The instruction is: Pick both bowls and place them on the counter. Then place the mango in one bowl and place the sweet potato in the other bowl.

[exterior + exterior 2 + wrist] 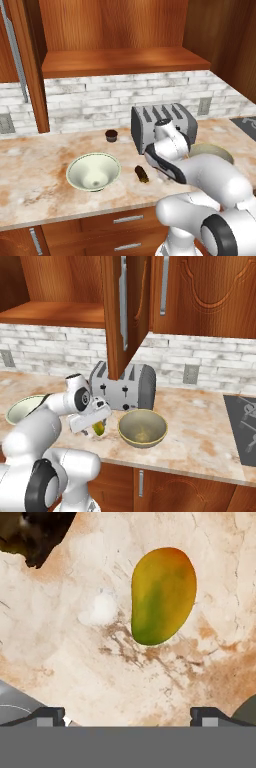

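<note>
On the counter [30, 165] the white green-patterned bowl [93, 171] stands upright at the left, its rim also peeking out behind my arm [20, 408]. To the right stands the grey-olive bowl [142, 427], half hidden by my arm in the left base view [212, 149]. Both bowls are empty. Between them lies the mango [99, 429] [162, 594], yellow-green and bare on the marble. My gripper [100, 420] [127, 716] hangs open just above it, nothing between its fingertips. The dark brown sweet potato [142, 173] [32, 534] lies left of the mango.
A grey toaster [160, 122] [125, 387] stands close behind the mango. A small dark cupcake-like thing [111, 135] sits further back. A black stovetop [245, 426] lies at the far right. An open cabinet door [122, 311] hangs above the toaster.
</note>
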